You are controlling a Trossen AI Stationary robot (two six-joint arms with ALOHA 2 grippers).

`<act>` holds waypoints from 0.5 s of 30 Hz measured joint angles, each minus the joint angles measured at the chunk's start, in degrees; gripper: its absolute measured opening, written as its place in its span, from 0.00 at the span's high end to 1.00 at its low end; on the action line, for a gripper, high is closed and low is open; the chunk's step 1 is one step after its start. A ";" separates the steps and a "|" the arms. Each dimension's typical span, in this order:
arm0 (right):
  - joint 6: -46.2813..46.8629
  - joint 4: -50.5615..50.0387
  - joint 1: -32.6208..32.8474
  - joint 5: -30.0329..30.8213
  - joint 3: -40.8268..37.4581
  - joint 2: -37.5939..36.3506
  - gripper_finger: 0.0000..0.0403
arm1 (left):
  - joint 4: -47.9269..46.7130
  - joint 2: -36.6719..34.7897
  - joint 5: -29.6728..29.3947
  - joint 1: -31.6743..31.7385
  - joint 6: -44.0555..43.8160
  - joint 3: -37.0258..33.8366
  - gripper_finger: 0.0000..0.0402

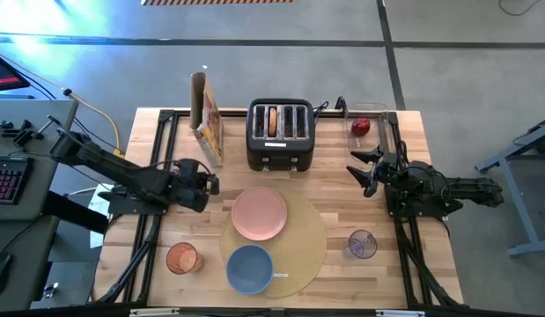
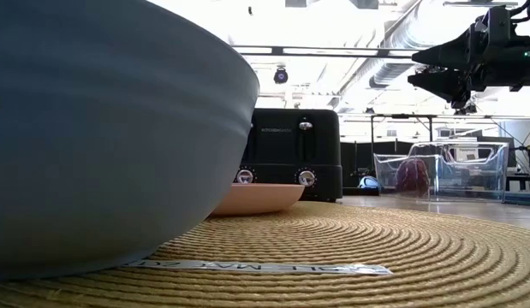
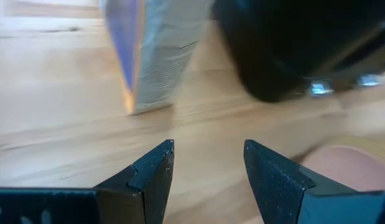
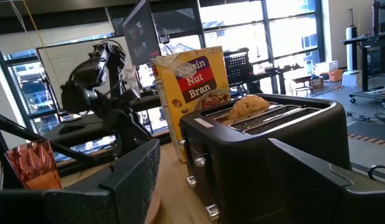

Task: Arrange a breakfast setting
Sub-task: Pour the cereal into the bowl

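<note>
Presently right gripper hovers open, empty, beside toaster; bagel in slot: light, crumbly; pinch exposed top edge. Left gripper open, empty.

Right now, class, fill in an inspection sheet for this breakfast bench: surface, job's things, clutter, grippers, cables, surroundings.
Surface: wooden table, black frame rails along its sides.
Job's things: pink plate and blue bowl on the tan placemat; orange cup and purplish glass on bare wood; bagel in the toaster; apple in a clear bin. Spoon: nothing seen.
Clutter: cereal box standing beside the toaster.
Grippers: left gripper open, empty; right gripper open, empty.
Cables: yellow cable off the table's left.
Surroundings: grey floor, keyboard at left.
</note>
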 joint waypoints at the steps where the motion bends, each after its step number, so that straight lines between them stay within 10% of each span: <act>1: 0.00 0.00 0.02 -0.02 0.02 0.00 0.30 | -0.50 0.96 -0.19 -0.16 -1.39 0.00 0.54; 15: 0.00 0.00 0.02 -0.02 0.01 0.00 0.30 | -0.32 10.73 -7.43 -0.50 -4.38 0.00 0.52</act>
